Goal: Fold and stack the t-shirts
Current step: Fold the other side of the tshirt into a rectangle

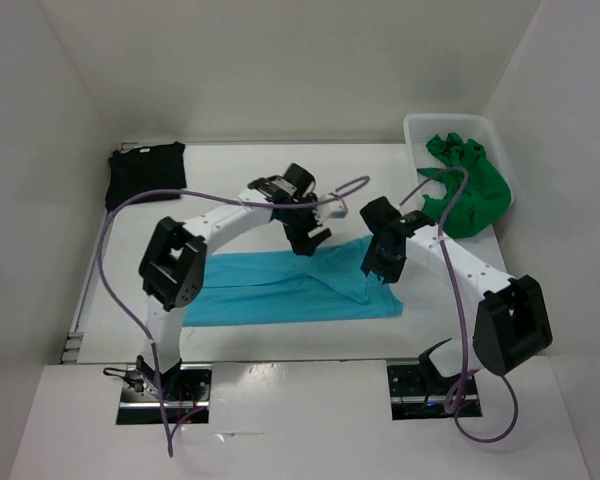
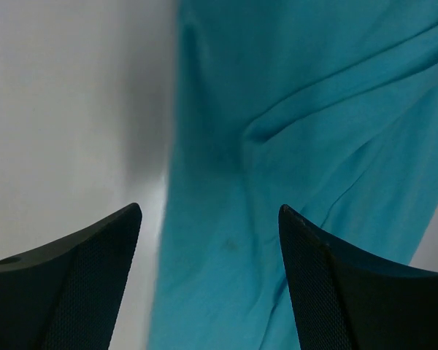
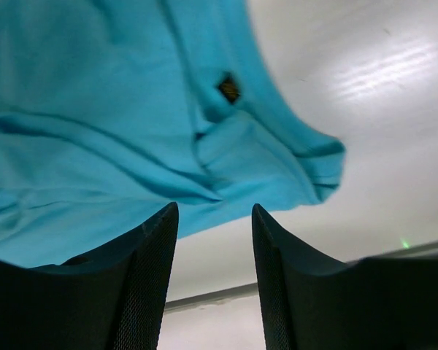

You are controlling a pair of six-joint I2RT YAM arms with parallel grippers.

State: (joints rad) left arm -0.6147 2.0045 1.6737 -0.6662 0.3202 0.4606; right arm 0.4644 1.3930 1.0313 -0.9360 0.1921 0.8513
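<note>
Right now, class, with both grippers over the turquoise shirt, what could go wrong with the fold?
1. The partly closed right gripper hovers at the edge of the turquoise shirt; closing could miss the cloth.
2. Creases lie under the open left gripper; a pinch might bunch several layers.

The turquoise t-shirt (image 2: pixel 314 146) ahead of the left claw (image 2: pixel 209 211) is soft, matt knit cloth with smooth creases. That claw's fingers (image 2: pixel 95 284) are matt black plastic, finely dimpled on the inner faces. Beyond the right claw (image 3: pixel 213 211) the white table (image 3: pixel 365 80) looks smooth with a faint sheen. Further off to its right, a white plastic basket (image 1: pixel 416 128) holds the matt cloth of the green t-shirt (image 1: pixel 470 190).
</note>
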